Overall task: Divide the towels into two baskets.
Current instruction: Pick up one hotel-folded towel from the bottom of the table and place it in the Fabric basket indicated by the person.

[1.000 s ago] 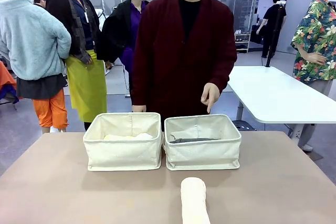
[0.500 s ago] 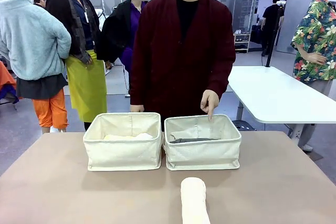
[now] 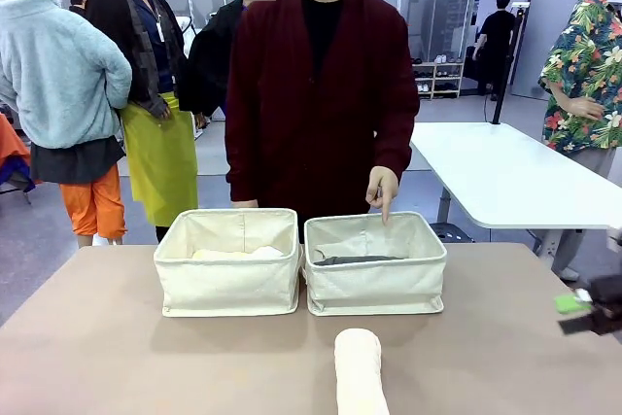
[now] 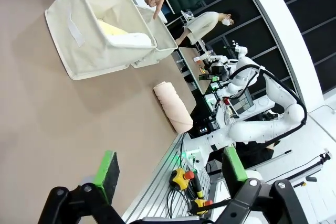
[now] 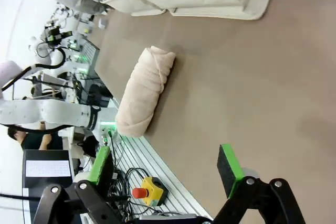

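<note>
With its pads spread wide and nothing between them, the right end effector [image 3: 583,310] is moving in high over the desk's [image 3: 97,337] right edge; the left end effector [image 4: 168,167] is likewise wide apart and empty above bare desk. Between them, near the robot's edge, lies the cream-pink towel [image 3: 361,372], end-on toward the baskets and just in front of the right basket [image 3: 375,289]. That basket holds the grey towel [image 3: 358,259]; the left basket [image 3: 229,285] holds a yellow towel [image 3: 219,255] and a white towel [image 3: 266,252]. A person's hand [image 3: 383,190] points a finger down into the right basket. I'd say the roll belongs there. Best to grip it across its middle so neither end droops, lift well above the soft rim, and lower it beside the grey one. The desk is open on both sides; the roll's near end lies close to the edge.
</note>
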`<action>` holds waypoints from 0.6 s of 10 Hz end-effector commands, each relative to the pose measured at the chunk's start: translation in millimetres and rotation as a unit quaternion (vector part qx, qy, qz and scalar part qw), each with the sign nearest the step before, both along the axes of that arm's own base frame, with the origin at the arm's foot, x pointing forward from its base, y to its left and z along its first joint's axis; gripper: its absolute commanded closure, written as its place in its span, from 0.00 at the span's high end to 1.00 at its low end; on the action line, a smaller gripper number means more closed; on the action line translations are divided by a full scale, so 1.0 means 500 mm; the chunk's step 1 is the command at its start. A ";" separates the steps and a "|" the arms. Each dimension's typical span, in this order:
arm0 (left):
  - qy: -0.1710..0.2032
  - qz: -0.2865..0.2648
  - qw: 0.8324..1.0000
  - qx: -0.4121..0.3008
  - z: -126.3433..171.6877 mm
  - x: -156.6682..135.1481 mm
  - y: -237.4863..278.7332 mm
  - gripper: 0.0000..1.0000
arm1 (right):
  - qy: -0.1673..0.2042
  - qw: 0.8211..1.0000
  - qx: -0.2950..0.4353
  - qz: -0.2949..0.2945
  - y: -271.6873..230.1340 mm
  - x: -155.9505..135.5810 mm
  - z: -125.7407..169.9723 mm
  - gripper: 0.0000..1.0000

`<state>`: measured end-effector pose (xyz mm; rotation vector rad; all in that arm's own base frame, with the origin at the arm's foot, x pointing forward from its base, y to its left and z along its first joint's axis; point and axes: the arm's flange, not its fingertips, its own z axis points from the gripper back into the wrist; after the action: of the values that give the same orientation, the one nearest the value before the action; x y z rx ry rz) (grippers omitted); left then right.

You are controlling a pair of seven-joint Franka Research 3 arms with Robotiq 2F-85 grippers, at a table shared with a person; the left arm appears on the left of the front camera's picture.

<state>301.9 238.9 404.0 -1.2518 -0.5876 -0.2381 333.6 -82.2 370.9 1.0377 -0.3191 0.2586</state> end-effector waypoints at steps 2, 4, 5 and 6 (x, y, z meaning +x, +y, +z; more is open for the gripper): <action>0.003 -0.004 1.000 -0.004 0.007 -0.011 -0.002 1.00 | 0.052 0.997 -0.061 0.015 0.221 -0.064 -0.043 1.00; 0.003 -0.004 1.000 -0.004 0.007 -0.011 -0.002 1.00 | 0.065 0.995 -0.068 0.021 0.304 -0.068 -0.072 1.00; 0.003 -0.004 1.000 -0.004 0.007 -0.011 -0.002 1.00 | 0.073 0.994 -0.082 0.018 0.348 -0.076 -0.094 1.00; 0.003 -0.004 1.000 -0.004 0.007 -0.011 -0.002 1.00 | 0.062 0.992 -0.111 -0.002 0.386 -0.085 -0.113 1.00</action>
<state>302.2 238.1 404.3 -1.2515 -0.5860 -0.2399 371.0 86.6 346.2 0.8884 -0.1438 0.2766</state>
